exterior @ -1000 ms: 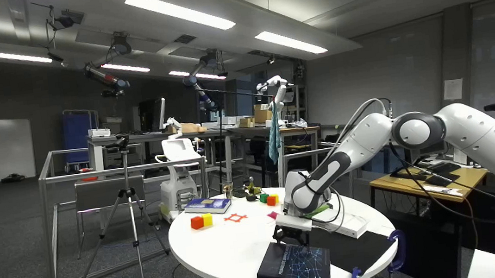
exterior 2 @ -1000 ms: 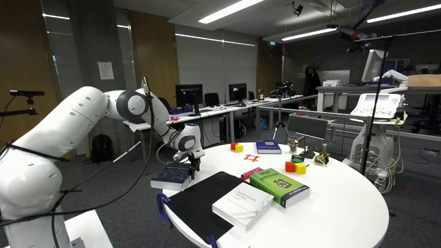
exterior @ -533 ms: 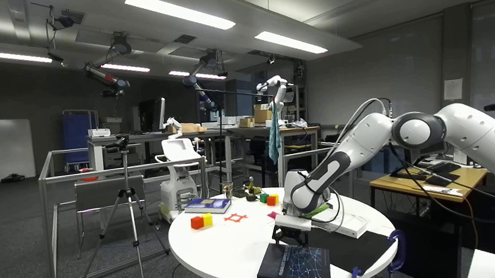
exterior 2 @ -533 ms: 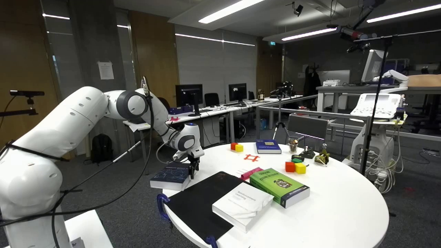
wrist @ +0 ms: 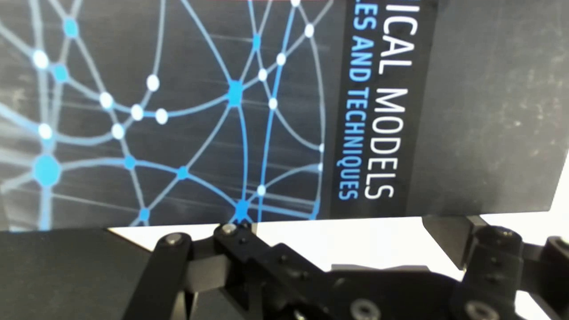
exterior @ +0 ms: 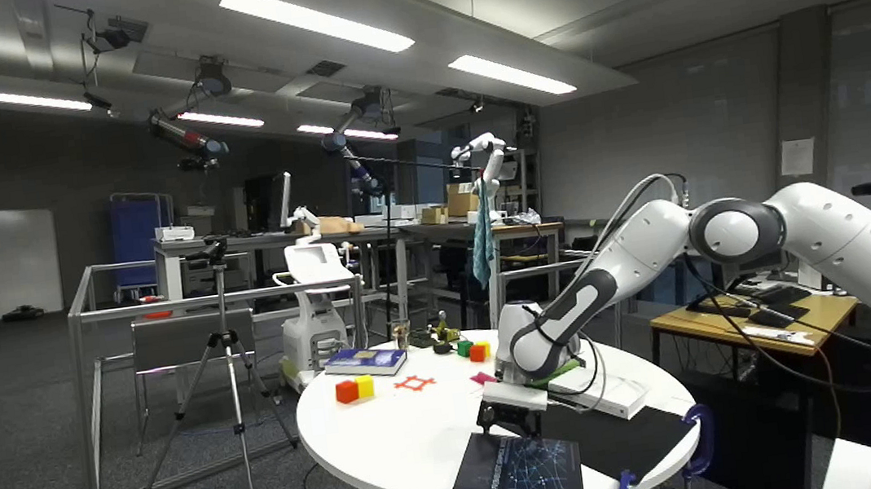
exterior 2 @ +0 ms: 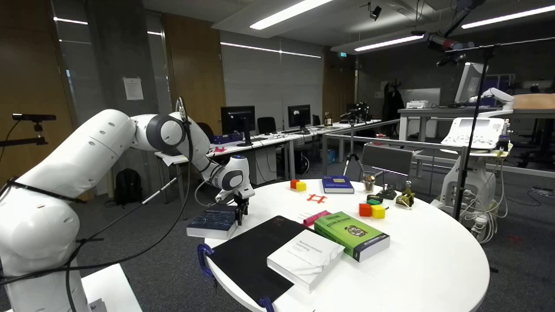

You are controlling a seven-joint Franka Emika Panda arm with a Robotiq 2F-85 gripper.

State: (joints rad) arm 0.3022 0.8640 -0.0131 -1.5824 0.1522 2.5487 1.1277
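A thick dark book with a blue network cover [exterior: 521,477] lies flat at the table edge, partly overhanging it. It also shows in the other exterior view [exterior 2: 211,221] and fills most of the wrist view [wrist: 200,133]. My gripper [exterior 2: 241,216] points down beside the book's long side, very close to or touching it; the exact contact is hidden. In the wrist view my gripper [wrist: 346,233] has its fingers well apart along that side, with white table between them and nothing held. In an exterior view the gripper [exterior: 509,425] stands behind the book, its fingertips partly hidden.
A black mat [exterior 2: 260,255] lies by the gripper, held by blue clamps [exterior 2: 204,260]. A white book [exterior 2: 305,255] and a green book [exterior 2: 351,232] lie beyond it. Coloured cubes [exterior 2: 371,211], a blue book [exterior 2: 337,184] and an orange frame [exterior 2: 316,198] are on the round table [exterior 2: 412,268].
My gripper has shifted slightly towards the table edge. The dark book has slid a little the same way, further outward. The fingers stay apart and the other objects have not moved.
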